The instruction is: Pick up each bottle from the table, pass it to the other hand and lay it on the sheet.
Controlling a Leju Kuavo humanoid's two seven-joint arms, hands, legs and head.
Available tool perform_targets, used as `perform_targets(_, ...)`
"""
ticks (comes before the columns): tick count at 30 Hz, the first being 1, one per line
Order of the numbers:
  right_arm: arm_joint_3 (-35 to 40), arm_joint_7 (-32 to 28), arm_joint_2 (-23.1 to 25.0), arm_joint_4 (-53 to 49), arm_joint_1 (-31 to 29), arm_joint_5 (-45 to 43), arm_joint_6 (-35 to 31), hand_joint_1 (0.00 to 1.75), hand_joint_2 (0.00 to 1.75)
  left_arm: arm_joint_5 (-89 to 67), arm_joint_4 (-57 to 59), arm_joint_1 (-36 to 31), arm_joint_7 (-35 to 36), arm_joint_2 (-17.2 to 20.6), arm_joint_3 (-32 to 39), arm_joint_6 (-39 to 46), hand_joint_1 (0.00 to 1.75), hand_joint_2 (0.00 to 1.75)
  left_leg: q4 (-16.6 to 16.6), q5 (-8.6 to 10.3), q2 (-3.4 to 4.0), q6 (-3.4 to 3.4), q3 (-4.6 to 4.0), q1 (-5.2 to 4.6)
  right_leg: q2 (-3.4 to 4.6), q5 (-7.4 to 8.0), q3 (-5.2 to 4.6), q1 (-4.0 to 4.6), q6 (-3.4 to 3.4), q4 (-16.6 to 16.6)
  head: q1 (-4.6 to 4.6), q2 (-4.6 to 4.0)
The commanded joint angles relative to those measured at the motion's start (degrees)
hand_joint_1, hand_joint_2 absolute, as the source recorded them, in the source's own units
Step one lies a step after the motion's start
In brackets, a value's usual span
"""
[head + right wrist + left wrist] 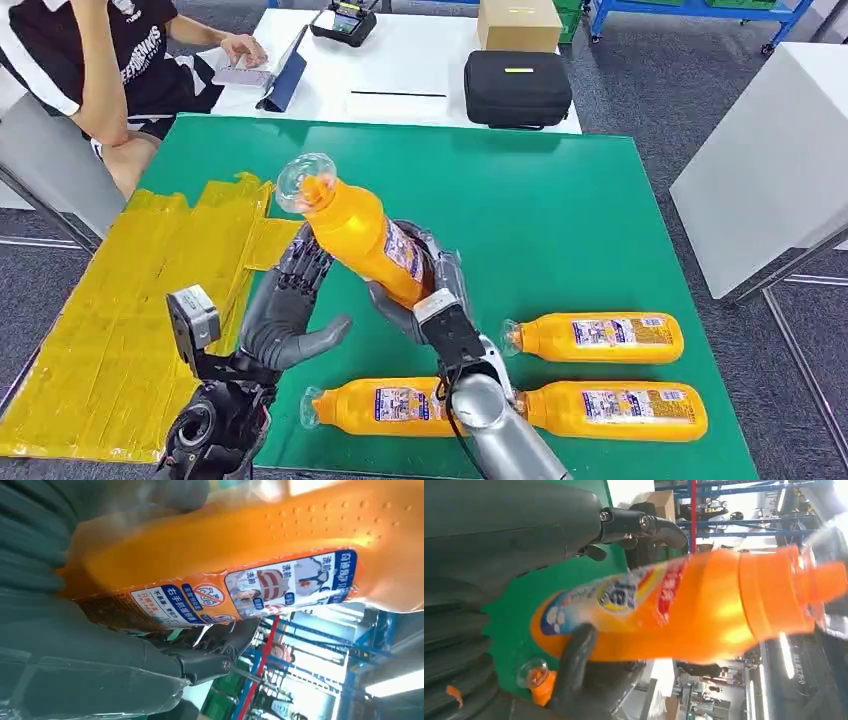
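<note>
My right hand (430, 290) grips an orange bottle (365, 235) by its lower end and holds it tilted above the green table (560, 200), clear cap pointing up and to the left. The left hand (285, 310) is spread beside the bottle, fingers behind it and thumb below it, not closed on it. Seen from the left wrist, the bottle (684, 615) lies across my left hand (499, 530). From the right wrist, its label (240, 585) shows above my right hand (75, 670). Three more orange bottles (600, 337) (385, 405) (615, 410) lie on the table. The yellow sheet (130, 300) covers the table's left part.
A person (110, 60) sits at the far left with a tablet (285, 75) on the white table behind. A black case (517, 88) and a cardboard box (519, 22) stand there too. Another white table (770, 150) is at the right.
</note>
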Motion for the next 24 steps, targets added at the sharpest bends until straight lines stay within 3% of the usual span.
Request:
perform_targets(1, 1.5, 0.2, 0.4, 6.9, -4.0, -0.3, 0.2, 1.75, 1.75, 0.1, 1.9, -2.2, 0.4, 2.5, -1.4, 0.1, 0.00, 1.75, 0.0, -0.13, 0.10, -0.10, 0.33, -0.01, 0.00, -0.12, 0.28, 0.01, -0.09, 0.0, 0.00, 0.00)
perform_targets(8, 6.2, 0.9, 2.2, 12.4, -6.9, 1.7, 2.9, 1.75, 1.75, 0.7, 4.3, -5.1, 0.4, 1.6, -1.2, 0.8, 0.00, 1.75, 0.0, -0.14, 0.10, -0.14, 0.37, -0.01, -0.02, -0.13, 0.31, 0.02, -0.14, 0.0, 0.00, 0.00)
perform_targets(16, 14.7, 1.7, 4.1, 14.4, -5.4, 4.0, 4.3, 1.75, 1.75, 1.4, 9.8, -7.8, 1.0, 0.2, 1.0, 3.8, 0.00, 1.75, -0.1, -0.18, 0.07, -0.15, 0.50, 0.02, -0.07, -0.20, 0.44, 0.05, -0.13, 0.0, 0.00, 0.00)
perform_targets(24, 17.3, 0.4, 2.6, 12.7, -3.1, 3.8, 4.3, 1.75, 1.75, 4.2, 13.2, -7.3, 0.0, 0.4, 1.5, 2.4, 0.00, 1.75, -0.1, -0.07, -0.05, -0.07, 0.27, 0.04, -0.13, -0.11, 0.26, 0.05, -0.08, -0.1, 0.02, 0.00)
